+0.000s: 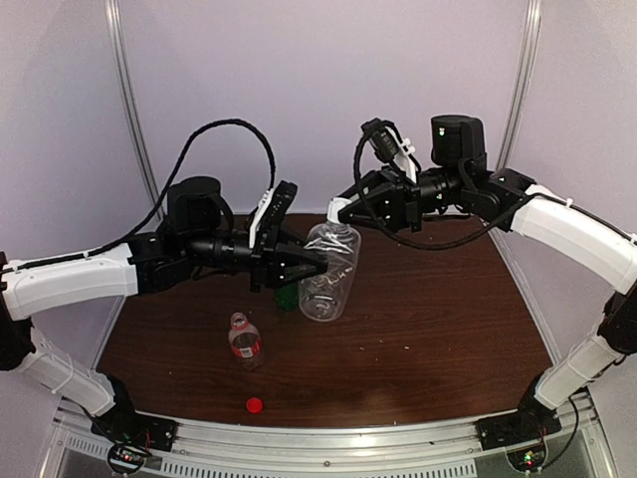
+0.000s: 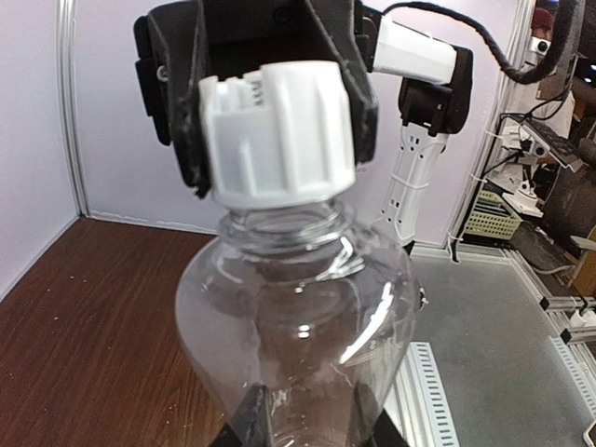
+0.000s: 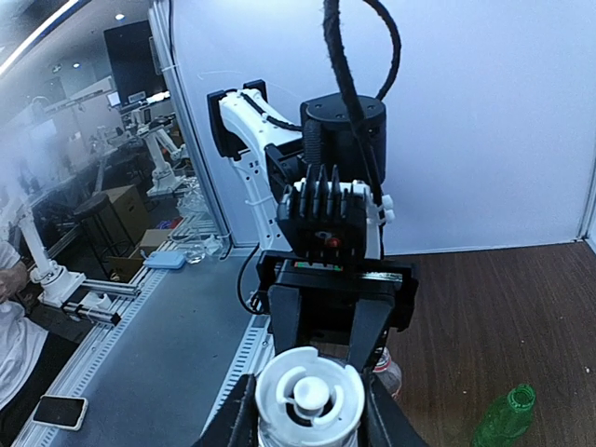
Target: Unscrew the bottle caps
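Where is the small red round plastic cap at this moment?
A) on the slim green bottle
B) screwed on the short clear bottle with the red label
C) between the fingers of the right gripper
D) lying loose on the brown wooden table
D: the small red round plastic cap lies alone on the brown wooden table, apart from the short clear bottle with the red label.
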`<state>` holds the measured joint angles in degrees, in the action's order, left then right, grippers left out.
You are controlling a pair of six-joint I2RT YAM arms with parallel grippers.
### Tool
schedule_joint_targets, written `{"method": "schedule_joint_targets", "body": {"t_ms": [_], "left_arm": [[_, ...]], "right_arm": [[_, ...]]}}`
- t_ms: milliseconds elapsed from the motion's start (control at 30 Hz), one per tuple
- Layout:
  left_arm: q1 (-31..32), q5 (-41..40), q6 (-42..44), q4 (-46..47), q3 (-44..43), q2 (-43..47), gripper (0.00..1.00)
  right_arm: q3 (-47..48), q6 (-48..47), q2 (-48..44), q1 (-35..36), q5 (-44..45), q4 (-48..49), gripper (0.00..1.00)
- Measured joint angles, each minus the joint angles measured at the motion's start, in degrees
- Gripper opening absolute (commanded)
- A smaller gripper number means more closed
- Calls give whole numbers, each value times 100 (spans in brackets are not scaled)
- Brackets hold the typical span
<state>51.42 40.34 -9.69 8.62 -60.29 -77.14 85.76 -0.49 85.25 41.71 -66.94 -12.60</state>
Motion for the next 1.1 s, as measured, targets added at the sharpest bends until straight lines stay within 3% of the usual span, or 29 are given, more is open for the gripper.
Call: {"method": "schedule_joint_targets", "body": {"t_ms": [233,567,800,1100], "left_arm": [[2,328,4,-11,24,-2,8],[26,-9,37,26,24,-2,8],[44,-697,42,-15,-7,-76,7],[44,-1589,-7,-55,-118,-313,6]], "right_arm": [[13,-98,127,-33,-481,26,54],[-17,365,-26,-35,415,28,85],[-96,874,-341,-26,1368,46,88],[-94,1698,-494,400,3810,-201,88]]}}
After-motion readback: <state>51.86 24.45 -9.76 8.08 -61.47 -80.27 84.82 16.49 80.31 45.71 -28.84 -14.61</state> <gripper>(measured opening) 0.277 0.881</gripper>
